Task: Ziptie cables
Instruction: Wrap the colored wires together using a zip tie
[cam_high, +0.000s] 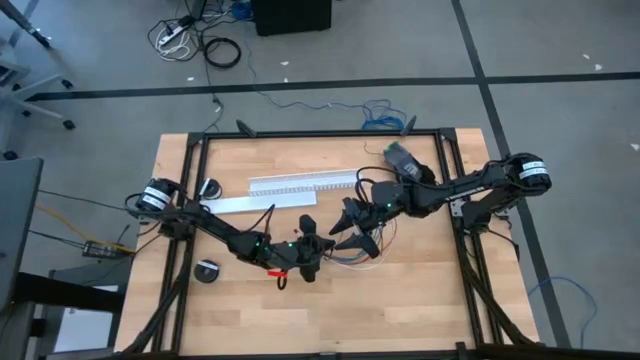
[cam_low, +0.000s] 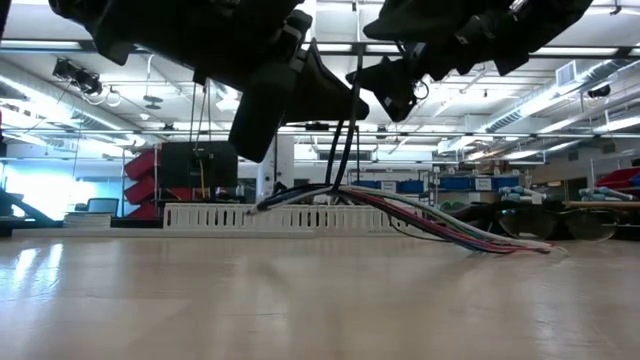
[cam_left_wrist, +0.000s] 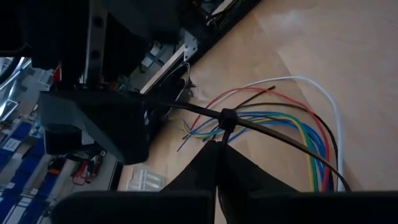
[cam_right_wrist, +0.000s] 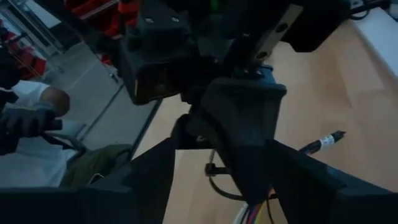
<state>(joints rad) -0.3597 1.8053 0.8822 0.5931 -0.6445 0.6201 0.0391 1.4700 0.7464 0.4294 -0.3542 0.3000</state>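
Note:
The cables (cam_high: 345, 257) lie in a bunch of thin coloured wires on the wooden table and fan out toward the near right (cam_low: 470, 235). The ziptie (cam_left_wrist: 273, 134), a thin black strip, crosses the cables (cam_left_wrist: 292, 121). Its small head (cam_left_wrist: 227, 118) sits just beyond my left gripper (cam_left_wrist: 221, 171), which is shut on it. My left gripper (cam_high: 320, 245) hangs over the table's middle. My right gripper (cam_high: 352, 228) stands right beside it, open. Its two fingers (cam_right_wrist: 149, 180) stand wide apart on either side of the left gripper, and I see them touching nothing. My left gripper pinches the ziptie between its two shut fingers, just below the head (cam_left_wrist: 222, 135). The fingers lie across the strip, which runs off to both sides of the head. Two black strands of the ziptie (cam_low: 345, 140) hang from the gripper down to the cables on the table.
A long white slotted channel (cam_high: 300, 183) lies behind the cables, with a flat white strip (cam_high: 240, 203) beside it. Two small black round things (cam_high: 208, 272) (cam_high: 210, 187) sit at the left. Black frame rails (cam_high: 190, 200) edge the table. A person (cam_right_wrist: 31, 124) shows beyond the table.

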